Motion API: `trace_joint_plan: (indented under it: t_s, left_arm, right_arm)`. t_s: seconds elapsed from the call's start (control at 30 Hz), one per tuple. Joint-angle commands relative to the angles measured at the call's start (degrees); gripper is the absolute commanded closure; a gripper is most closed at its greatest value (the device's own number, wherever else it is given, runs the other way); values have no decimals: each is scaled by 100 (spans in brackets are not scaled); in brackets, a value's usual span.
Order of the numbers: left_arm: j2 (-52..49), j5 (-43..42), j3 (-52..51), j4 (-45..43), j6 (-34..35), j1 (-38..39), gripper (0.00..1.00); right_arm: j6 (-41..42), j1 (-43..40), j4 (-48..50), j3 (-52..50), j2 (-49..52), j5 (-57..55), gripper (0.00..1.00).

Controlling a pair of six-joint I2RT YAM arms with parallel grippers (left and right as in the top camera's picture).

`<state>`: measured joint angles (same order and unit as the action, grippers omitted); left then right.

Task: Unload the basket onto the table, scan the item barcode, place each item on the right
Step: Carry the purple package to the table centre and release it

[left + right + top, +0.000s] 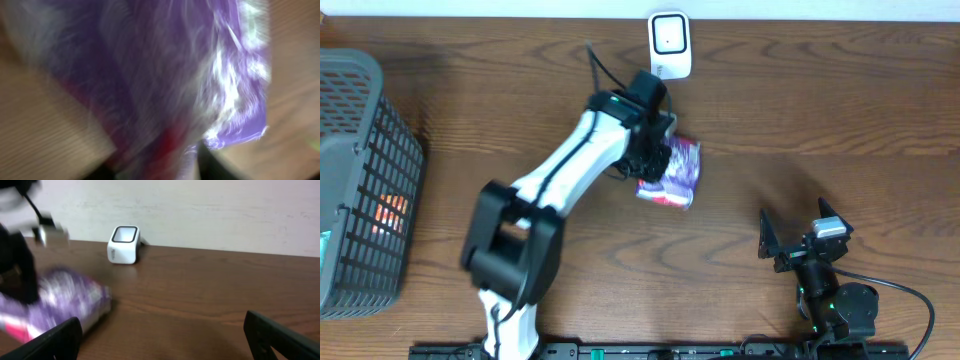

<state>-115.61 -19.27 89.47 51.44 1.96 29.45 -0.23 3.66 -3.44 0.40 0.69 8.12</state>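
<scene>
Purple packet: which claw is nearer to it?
Left. The left claw is right at the purple packet; the right claw sits well apart, nearer the table's front edge.

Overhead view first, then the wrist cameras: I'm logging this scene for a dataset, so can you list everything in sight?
scanner: 1, white, far edge of the table, centre.
packet: 1, purple with some red, mid-table, just in front of the scanner.
basket: 1, grey mesh, left end of the table; something orange shows inside, unclear what.
table: 1, brown wood, under everything.
left gripper: 1, black on a white arm, at the packet's left side; blur hides whether it grips.
right gripper: 1, black, near right of the table, open, holding nothing.
</scene>
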Motion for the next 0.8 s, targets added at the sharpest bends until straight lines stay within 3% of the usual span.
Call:
trace_joint_plan:
  t_s: [0.0, 0.13, 0.37, 0.6, 0.77]
  left_arm:
    - [-295, 90, -9, 162, 138, -33, 6]
    - [-111, 94, 505, 741, 131, -280, 4]
    - [774, 92, 2505, 1766, 133, -1309, 3]
    - [1993, 98, 3073, 1484, 136, -2645, 4]
    - [2551, 420, 3073, 1386, 413, -4133, 4]
  right_arm:
    - [37, -31, -22, -9, -26, 33, 1]
    - [37, -31, -22, -11, -26, 33, 1]
    - [37, -31, -22, -11, -26, 33, 1]
    - [37, -31, -22, -11, -26, 33, 1]
    - [37, -31, -22, -9, -26, 33, 1]
